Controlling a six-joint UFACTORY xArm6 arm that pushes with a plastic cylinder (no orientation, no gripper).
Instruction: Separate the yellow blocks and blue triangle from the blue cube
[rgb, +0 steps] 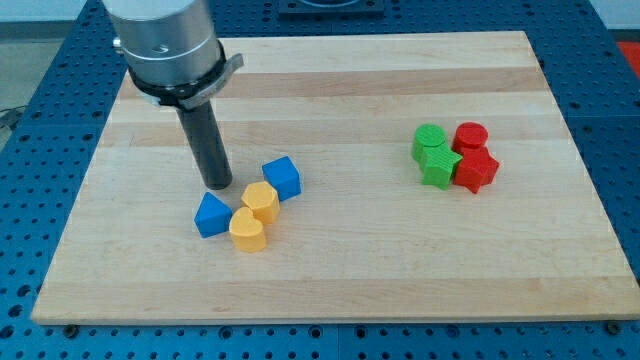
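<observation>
Wooden desk (330, 270) on a blue perforated base (40, 120). My tip (218, 186), a gripperless end effector, stands just above the blue triangle (211, 215), left of the blue cube (282, 178).

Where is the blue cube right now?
The blue cube sits left of the board's middle, touching the upper yellow block at its lower left, just to the view's right of my tip.

I see two blue blocks (282, 177) (211, 214), two yellow blocks (261, 201) (246, 229), two green (429, 139) (438, 166), two red (470, 136) (476, 169), on a pale striped wooden board (350, 270).
</observation>
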